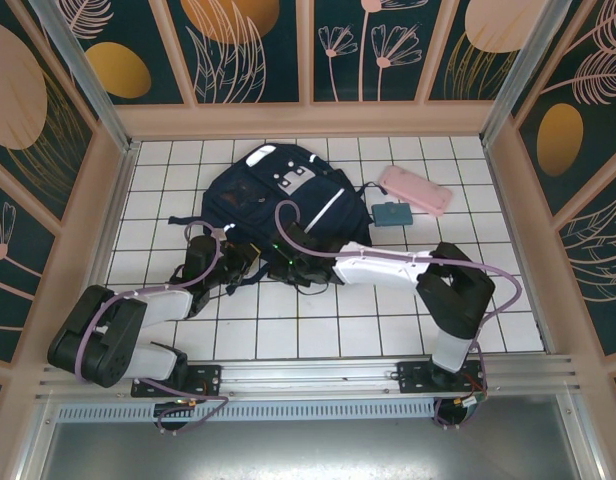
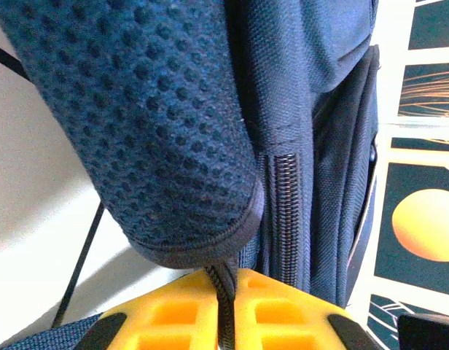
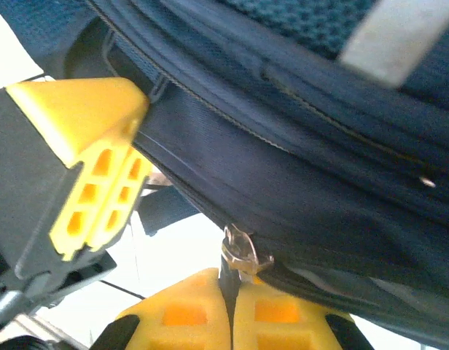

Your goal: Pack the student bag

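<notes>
Bag (image 1: 278, 190) lies centre-far on table (image 1: 408, 310); my left gripper (image 2: 226, 313) is clamped on webbing (image 2: 221, 277), right gripper (image 3: 230, 306) pinches zip pull (image 3: 243, 251); risks: thin pull could slip free; webbing may give slack, so bag drags instead of zip running.

Top view light: I get bright, even light from above; the white tiled table (image 1: 408, 330) shows no glare, only soft shadows around 6 to 7 o'clock.
Left wrist view: student bag (image 2: 137, 109) mesh is crisp; the table at 9 o'clock looks washed pale, with a soft shadow at 7 o'clock.
Right wrist view: reflective stripe (image 3: 399, 36) at 1 o'clock blurs; zipper pull (image 3: 241, 251) at 6 o'clock is sharper; white blowout at 10 o'clock.
</notes>
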Controlling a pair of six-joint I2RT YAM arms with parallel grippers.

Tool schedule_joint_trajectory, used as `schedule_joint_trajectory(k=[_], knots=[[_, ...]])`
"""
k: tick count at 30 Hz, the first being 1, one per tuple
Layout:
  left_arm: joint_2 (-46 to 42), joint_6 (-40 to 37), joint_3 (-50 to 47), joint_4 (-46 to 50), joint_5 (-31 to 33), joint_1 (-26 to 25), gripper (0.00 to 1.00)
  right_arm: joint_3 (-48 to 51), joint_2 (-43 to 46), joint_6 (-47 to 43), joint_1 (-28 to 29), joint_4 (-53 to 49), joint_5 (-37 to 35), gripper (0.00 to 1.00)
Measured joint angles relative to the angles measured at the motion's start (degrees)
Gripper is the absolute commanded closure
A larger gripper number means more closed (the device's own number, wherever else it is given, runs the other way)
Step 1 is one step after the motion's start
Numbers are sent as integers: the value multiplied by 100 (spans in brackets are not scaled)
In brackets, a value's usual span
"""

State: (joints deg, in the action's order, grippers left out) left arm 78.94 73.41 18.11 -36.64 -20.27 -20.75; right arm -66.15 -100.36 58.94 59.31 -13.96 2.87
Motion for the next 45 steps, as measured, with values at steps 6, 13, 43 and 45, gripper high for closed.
schedule_joint_trajectory(k=[6,13,43,45], knots=[[9,-92,57,157,-20,-70,100,229,514,-483,-39,-448,-361,100],[-15,-243,221,350,-70,-173,100,494,1054,-866,-271,-723,-575,100],[-306,-1154,986,2055,807,-164,87,719,1912,-1714,-612,-2153,-2435,100],[-306,-1340,1102,2385,1198,-48,47,621,1906,-1989,-339,-2039,-2417,100]])
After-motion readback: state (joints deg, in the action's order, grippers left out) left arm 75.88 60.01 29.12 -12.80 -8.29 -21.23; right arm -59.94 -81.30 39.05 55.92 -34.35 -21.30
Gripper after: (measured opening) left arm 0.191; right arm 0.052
